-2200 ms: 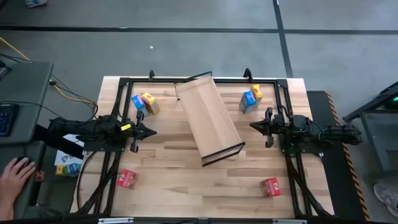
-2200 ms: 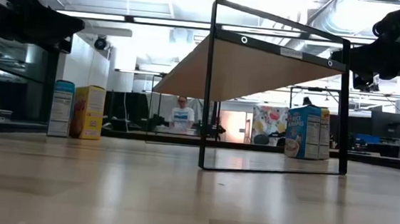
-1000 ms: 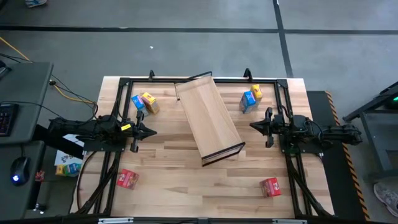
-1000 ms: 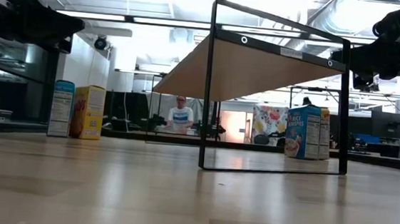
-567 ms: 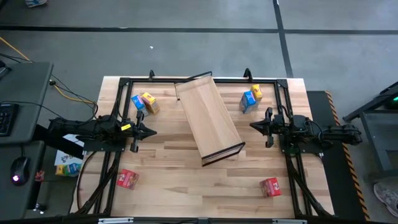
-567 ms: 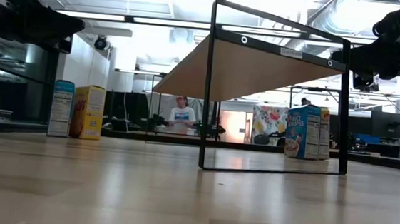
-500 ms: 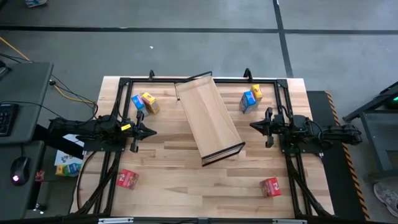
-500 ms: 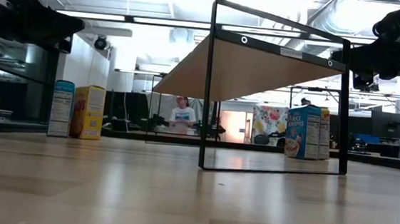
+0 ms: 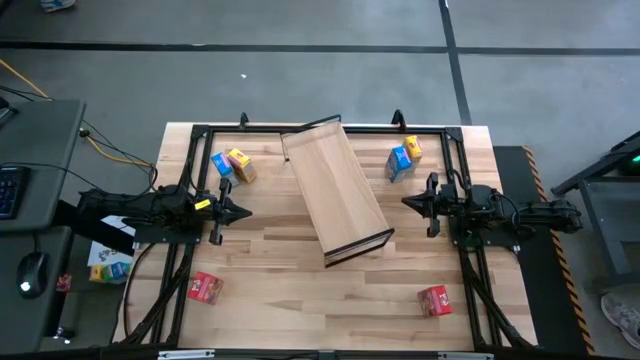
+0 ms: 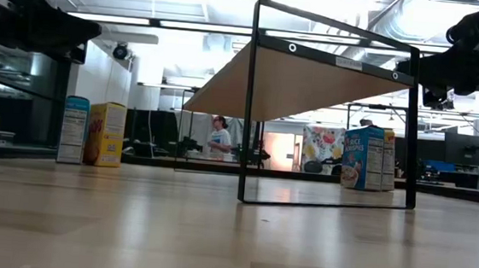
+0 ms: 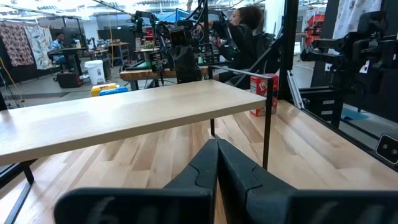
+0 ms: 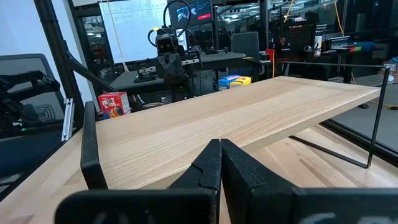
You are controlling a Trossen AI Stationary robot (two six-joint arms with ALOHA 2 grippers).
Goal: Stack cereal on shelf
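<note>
A: High view, quick. Where was everything?

B: Long tan wooden shelf board with thin black frame [image 9: 335, 190] sat diagonally mid-table [image 9: 280, 300]. Small cardboard cereal boxes were all on the table, none on the shelf: blue box [image 9: 221, 165] touching yellow box [image 9: 240, 164] at far left, second blue box [image 9: 399, 161] touching second yellow box [image 9: 412, 149] at far right, red box [image 9: 204, 288] near left, second red box [image 9: 434, 299] near right.

A: Claws?

B: Left claw [image 9: 243, 211] and right claw [image 9: 407, 202] flanked the shelf, both pressed fully together, holding nothing.

A: Low view?

B: Shelf [image 10: 312, 81] stood raised on its frame; boxes upright behind it on both sides.

A: Wrist views?

B: Left claw [image 11: 217, 144] fingers met, shelf top ahead. Right claw [image 12: 221, 144] the same, fingers together, empty.

A: Step?

B: Judged as the very start, no box picked. Next likely needed one claw to spread its fingers and reach the nearest box.
</note>
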